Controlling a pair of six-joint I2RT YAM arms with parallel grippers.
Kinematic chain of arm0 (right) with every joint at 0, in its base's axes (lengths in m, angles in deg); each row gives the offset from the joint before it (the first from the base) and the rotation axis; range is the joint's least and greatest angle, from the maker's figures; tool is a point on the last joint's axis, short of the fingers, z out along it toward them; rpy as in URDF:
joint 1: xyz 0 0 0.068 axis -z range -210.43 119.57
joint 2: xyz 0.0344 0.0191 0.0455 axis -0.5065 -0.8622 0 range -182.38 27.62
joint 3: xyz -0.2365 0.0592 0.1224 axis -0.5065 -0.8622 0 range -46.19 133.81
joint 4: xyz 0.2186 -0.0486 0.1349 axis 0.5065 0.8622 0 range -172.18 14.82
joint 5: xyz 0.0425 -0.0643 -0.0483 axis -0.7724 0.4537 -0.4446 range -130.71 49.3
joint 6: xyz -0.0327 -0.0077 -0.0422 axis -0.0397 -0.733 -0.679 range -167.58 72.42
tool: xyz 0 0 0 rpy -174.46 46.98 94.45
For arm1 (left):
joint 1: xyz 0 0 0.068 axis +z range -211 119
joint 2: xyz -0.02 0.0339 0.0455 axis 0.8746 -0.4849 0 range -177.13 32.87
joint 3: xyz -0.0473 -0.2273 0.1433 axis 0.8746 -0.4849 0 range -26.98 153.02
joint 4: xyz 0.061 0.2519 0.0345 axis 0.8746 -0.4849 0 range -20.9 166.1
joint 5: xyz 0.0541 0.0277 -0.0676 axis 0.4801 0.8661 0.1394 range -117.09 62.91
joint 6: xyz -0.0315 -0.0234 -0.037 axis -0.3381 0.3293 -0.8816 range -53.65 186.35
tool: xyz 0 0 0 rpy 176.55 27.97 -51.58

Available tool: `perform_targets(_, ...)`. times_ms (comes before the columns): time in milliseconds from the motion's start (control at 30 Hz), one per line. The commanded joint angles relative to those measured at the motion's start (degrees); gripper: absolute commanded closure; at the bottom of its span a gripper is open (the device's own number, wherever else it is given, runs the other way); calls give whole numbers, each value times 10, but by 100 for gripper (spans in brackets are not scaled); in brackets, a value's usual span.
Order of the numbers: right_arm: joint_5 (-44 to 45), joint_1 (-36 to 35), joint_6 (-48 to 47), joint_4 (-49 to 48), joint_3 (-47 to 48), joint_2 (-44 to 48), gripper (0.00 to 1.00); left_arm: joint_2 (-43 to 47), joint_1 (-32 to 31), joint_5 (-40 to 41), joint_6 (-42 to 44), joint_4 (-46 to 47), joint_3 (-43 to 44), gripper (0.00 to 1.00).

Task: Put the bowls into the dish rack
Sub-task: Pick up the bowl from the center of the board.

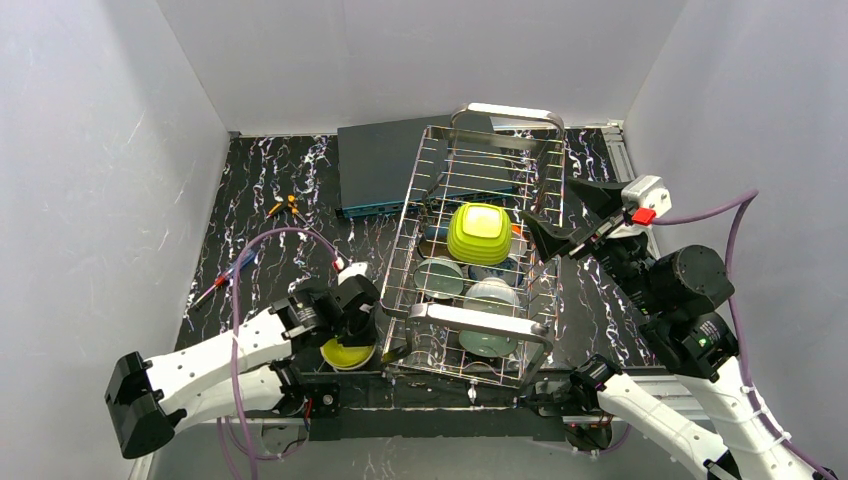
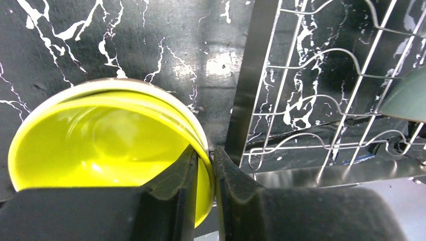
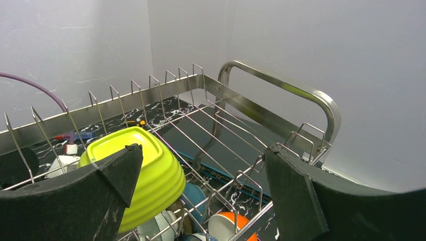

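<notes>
Dish rack (image 1: 478, 320): long axis near-to-far, far end over teal box (image 1: 375, 165). Round lime bowl (image 2: 100, 145) sits mouth-up in a white bowl on the table, just outside the rack's near-left corner. Left gripper (image 2: 211, 155) pinches its rim. Squarish lime bowl (image 1: 478, 232) lies inverted in the rack. Right gripper (image 3: 201, 150) is spread wide and empty over the rack's right rim.

Round lime bowl (image 1: 349, 352) beside dish rack (image 1: 470, 317) holding other bowls (image 1: 478, 232)

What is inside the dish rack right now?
The dish rack holds a lime squarish bowl on top, plus a grey-green bowl, a pale green bowl and an orange-sided bowl. Whatever lies under the lime bowl is covered.
</notes>
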Motion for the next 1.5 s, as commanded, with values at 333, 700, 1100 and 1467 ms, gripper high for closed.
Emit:
perform_targets(333,2,-1,12,-25,4,-8,1,33,3,60,27,-66,85,100)
perform_targets(700,-36,-1,22,-39,22,-23,1,118,3,190,113,-59,186,100)
perform_targets(1100,-67,-2,58,-44,33,-37,1,175,3,177,229,136,201,100)
perform_targets(1467,-67,-2,66,-41,21,-32,1,186,3,75,65,403,-10,100)
